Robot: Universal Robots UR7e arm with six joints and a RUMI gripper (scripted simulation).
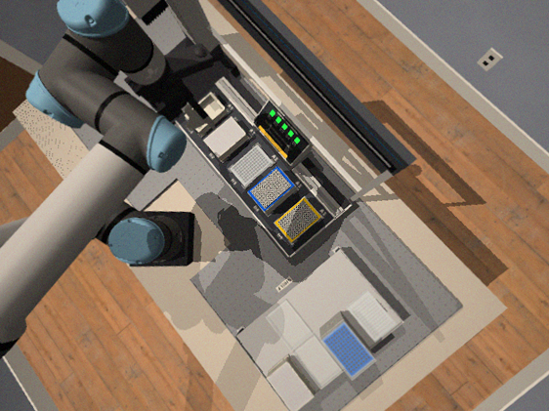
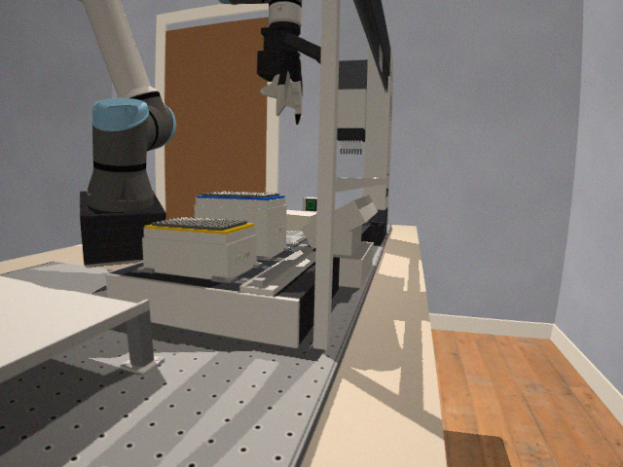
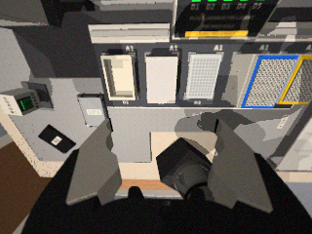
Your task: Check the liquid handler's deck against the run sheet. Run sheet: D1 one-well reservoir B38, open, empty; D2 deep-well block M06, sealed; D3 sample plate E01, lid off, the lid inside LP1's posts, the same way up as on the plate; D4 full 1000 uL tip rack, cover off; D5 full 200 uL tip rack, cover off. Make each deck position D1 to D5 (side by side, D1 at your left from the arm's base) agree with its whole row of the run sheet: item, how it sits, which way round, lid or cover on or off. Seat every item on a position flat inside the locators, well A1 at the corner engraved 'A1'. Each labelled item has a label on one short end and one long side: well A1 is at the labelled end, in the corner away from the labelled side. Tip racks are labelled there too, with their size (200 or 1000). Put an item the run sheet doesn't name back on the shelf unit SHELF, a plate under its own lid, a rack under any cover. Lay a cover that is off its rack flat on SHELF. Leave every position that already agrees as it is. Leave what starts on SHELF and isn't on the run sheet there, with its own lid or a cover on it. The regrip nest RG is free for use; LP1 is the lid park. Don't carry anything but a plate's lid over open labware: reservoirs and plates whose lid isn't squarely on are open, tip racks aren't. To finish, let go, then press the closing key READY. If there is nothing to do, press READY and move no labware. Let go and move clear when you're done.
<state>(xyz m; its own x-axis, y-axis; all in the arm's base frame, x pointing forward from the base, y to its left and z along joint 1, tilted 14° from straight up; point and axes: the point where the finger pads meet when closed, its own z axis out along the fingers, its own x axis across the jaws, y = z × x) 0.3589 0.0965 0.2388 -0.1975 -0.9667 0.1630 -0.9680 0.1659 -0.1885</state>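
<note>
A lab — liquid handler deck (image 1: 296, 252), tip racks (image 1: 270, 188), perforated bench (image 2: 211, 402).
</note>
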